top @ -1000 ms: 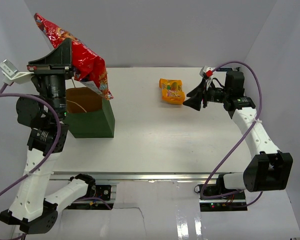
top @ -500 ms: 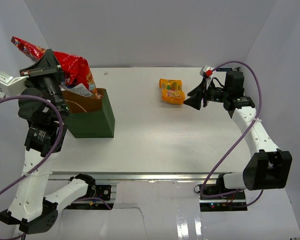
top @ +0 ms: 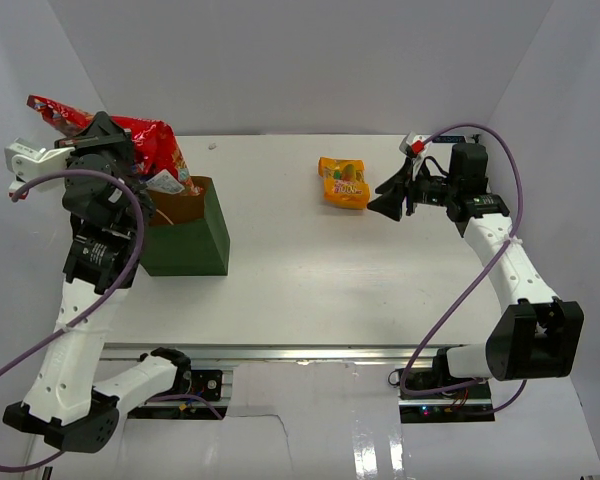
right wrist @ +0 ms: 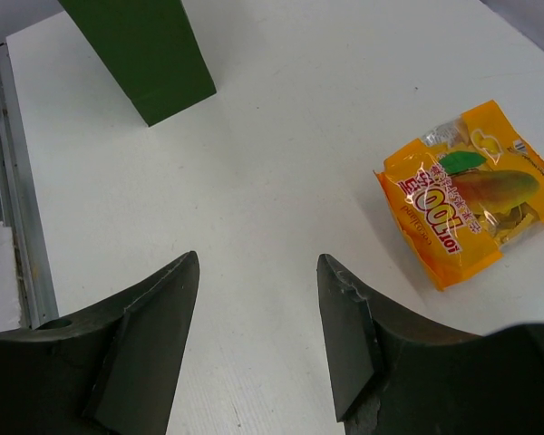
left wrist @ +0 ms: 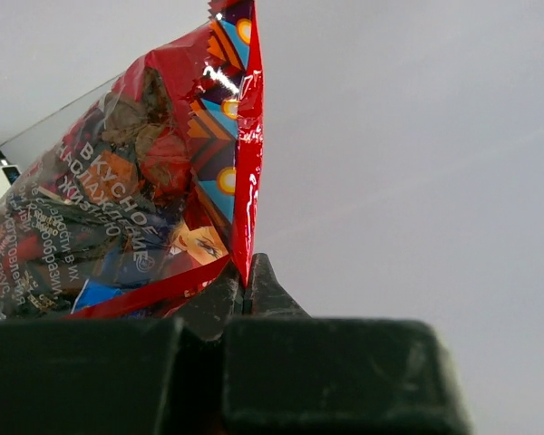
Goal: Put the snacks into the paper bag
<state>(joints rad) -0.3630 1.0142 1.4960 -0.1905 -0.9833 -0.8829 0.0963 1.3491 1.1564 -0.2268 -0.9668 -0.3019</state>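
We see the left gripper [top: 98, 140] pressed together on the top seam of the large red crinkly chip bag [top: 148, 146]. In the left wrist view its fingertips [left wrist: 247, 285] meet on the sealed red edge. The chip bag hangs tilted from that pinch, its lower end over the open mouth of the boxy dark green paper bag [top: 187, 243]; we cannot tell whether it touches the brown inside. The chip bag is glossy and creased, with white lettering and orange and blue patches.

The paper bag stands upright at the left of the white table [top: 310, 270]. The right gripper [top: 380, 200] hovers with its fingers spread and nothing between them. The orange-yellow pouch [top: 343, 182] lies flat just beside it, ahead and off to one side of the fingertips, with a mango picture on its front [right wrist: 471, 190]
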